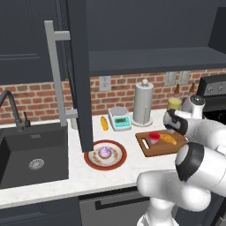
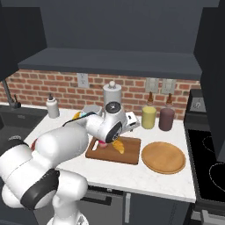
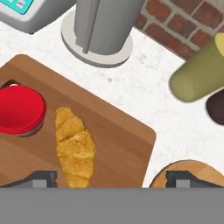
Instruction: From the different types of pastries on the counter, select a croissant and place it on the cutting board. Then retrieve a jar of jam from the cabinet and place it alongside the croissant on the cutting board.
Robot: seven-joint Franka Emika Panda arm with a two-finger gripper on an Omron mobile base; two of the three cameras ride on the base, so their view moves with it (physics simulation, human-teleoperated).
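A golden croissant [image 3: 75, 146] lies on the wooden cutting board [image 3: 118, 140], with the red-lidded jam jar [image 3: 19, 109] standing right beside it on the same board. Both also show in the left base view, the croissant [image 1: 168, 139] to the right of the jar [image 1: 154, 137] on the board [image 1: 152, 150]. My gripper [image 3: 113, 179] hovers above the board, open, its fingertips [image 3: 41, 178] spread wide with nothing between them. In the right base view my arm hides most of the jar; the croissant [image 2: 118, 146] shows below the hand [image 2: 131, 120].
A paper towel holder [image 1: 143, 103] and a kitchen scale [image 1: 119, 118] stand behind the board. A red plate [image 1: 115, 162] with a pastry lies left of it, under the open cabinet door [image 1: 81, 75]. Two bottles [image 2: 148, 117], a round wooden board [image 2: 163, 157] and the stove [image 2: 211, 162] are to the right.
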